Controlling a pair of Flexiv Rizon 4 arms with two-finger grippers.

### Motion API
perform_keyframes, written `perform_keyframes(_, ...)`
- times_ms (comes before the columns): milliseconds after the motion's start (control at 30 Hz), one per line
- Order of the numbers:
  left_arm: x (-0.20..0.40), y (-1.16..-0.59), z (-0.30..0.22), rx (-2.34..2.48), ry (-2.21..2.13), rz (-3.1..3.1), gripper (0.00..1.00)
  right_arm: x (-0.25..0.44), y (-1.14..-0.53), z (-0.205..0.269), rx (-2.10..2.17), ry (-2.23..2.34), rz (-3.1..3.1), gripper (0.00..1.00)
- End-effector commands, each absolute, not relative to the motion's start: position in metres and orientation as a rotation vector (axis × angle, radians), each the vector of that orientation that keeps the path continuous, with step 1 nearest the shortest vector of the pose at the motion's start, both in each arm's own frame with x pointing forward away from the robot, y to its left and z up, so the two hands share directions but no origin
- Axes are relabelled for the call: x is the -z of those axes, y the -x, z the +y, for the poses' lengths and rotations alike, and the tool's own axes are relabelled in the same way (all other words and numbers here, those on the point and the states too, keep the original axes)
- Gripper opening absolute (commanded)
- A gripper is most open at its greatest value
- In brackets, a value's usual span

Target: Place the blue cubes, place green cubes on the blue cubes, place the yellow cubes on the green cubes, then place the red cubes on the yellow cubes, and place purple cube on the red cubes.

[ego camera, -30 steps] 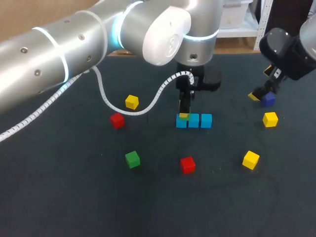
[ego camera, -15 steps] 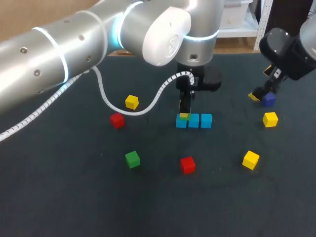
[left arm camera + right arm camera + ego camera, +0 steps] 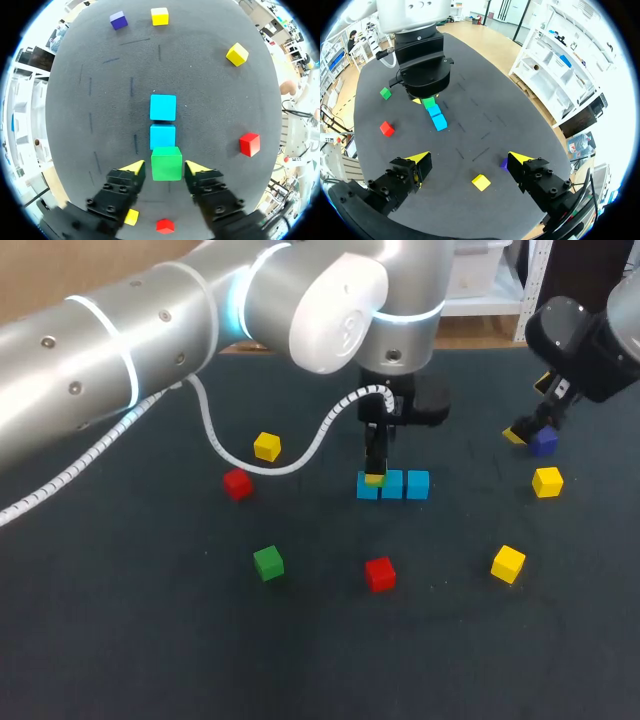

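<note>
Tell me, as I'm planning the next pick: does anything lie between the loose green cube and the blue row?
Nothing visible lies between the loose green cube and the blue row; the nearer red cube sits aside. The left gripper is at the row's end, with another green cube.

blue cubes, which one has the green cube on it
The blue cube at the row's left end in the head view: the green cube covers it; the other two are bare.

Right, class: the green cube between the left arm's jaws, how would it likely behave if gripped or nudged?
The green cube looks stiff, with flat faces and crisp edges, so it probably won't squash. Being boxy, it should slide rather than roll. It seems perched on the row of blue cubes, so a sideways nudge might knock it off.
</note>
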State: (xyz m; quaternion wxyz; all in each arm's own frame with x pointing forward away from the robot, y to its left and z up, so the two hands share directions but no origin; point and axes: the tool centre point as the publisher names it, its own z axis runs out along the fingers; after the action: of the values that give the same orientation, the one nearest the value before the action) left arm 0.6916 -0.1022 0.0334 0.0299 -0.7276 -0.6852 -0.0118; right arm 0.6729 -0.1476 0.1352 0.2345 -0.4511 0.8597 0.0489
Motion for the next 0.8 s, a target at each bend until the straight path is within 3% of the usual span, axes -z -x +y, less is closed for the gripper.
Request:
perform_keyframes(33,-0.034,-0.692,-0.102,0.033,2.242,-2.115,1.00,-0.135,-0.672,-0.147,-0.131,1.236,2.359,1.00)
perform_keyframes(800,-0.074,-0.711,-0.068,0.026,2.214,-2.387,1.00,-0.135,-0.672,-0.147,-0.131,1.236,2.359,1.00)
